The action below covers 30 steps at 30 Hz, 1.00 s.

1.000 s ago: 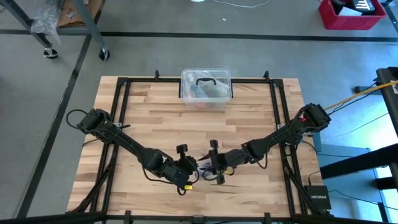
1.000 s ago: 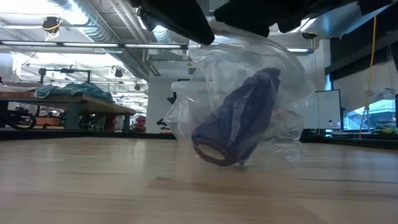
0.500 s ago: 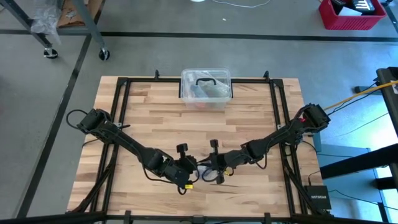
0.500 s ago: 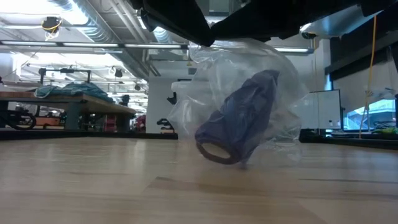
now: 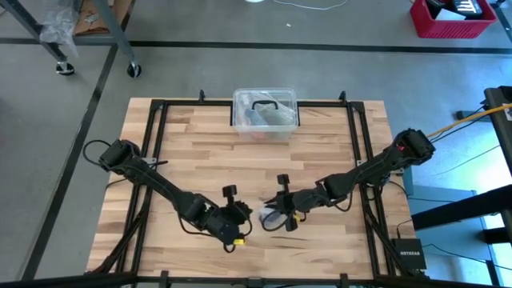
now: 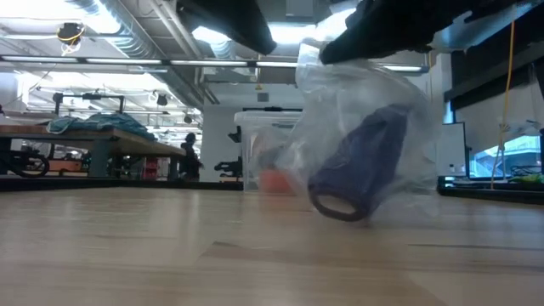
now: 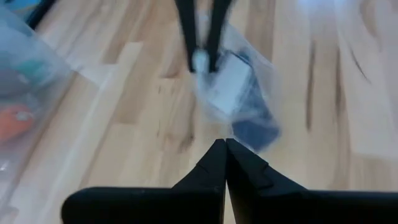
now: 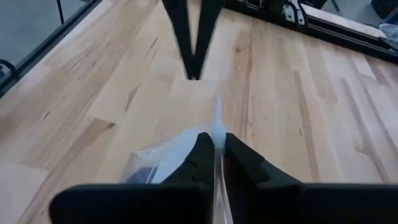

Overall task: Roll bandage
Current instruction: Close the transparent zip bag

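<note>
The bandage (image 6: 361, 170), dark navy and bunched up, sits inside a crinkled clear plastic wrapper (image 6: 365, 127) near the table's front middle (image 5: 268, 216). My right gripper (image 8: 217, 140) is shut on the wrapper's top. My left gripper (image 7: 224, 144) is shut with nothing between its fingers. It stands just to the wrapper's left (image 5: 244, 214), a short gap away. In the left wrist view the wrapper (image 7: 230, 81) and the bandage (image 7: 255, 130) hang under my right gripper (image 7: 202, 61). My right gripper pinches a thin upstanding edge at the wrapper's top (image 8: 217, 121) between its two fingers. The fingers come slanting down from the table's right. The wrapper hangs below them with the bandage in its bottom. Whether its lower end (image 6: 344, 217) touches the table, I cannot tell.
A clear plastic box with a black handle (image 5: 266, 112) stands at the middle of the far edge. Black frame rails (image 5: 152, 160) run along the table's left and right sides. Bare wood lies in front of and to the left of the arms.
The wrapper with the bandage has shifted toward the table's right, away from my left gripper, hanging under my right gripper. The clear box behind it has come into sight in the low view.
</note>
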Tool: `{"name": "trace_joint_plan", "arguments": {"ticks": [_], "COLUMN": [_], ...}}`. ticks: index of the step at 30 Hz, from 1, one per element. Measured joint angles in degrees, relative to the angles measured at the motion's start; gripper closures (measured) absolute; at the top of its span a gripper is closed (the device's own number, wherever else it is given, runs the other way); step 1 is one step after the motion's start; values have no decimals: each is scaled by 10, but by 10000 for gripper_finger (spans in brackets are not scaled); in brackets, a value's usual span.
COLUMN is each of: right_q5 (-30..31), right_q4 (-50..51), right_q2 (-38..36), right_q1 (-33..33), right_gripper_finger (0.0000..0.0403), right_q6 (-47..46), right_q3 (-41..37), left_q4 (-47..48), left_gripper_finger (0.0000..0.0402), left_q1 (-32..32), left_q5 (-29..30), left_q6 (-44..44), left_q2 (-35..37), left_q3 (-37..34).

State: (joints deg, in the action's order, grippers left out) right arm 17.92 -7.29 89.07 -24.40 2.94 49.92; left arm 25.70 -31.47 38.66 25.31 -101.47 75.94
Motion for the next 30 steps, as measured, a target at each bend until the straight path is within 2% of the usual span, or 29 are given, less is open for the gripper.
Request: {"name": "trace_joint_plan", "arguments": {"ticks": [6,11,15,19,22,30], "right_q5": [-5,-6,-6,-6,-7,-7], "right_q4": [1,4,3,3,3,3], "right_q2": [0,0,0,0,0,0], "right_q1": [0,0,1,1,1,0], "right_gripper_finger": [377,380,375,378,377,374], "right_q6": [-3,-3,-3,-3,-3,-3], "right_q3": [0,0,0,0,0,0], "left_q4": [-65,-73,-106,-99,-104,-117], "left_gripper_finger": [394,352,315,298,301,339], "left_q1": [8,26,40,51,51,43], "left_q5": [19,22,17,5,0,-1], "left_q6": [4,14,-13,-21,-31,-58], "left_q2": [0,0,-18,-30,-30,-28], "left_q3": [0,0,0,-1,-1,-1]}}
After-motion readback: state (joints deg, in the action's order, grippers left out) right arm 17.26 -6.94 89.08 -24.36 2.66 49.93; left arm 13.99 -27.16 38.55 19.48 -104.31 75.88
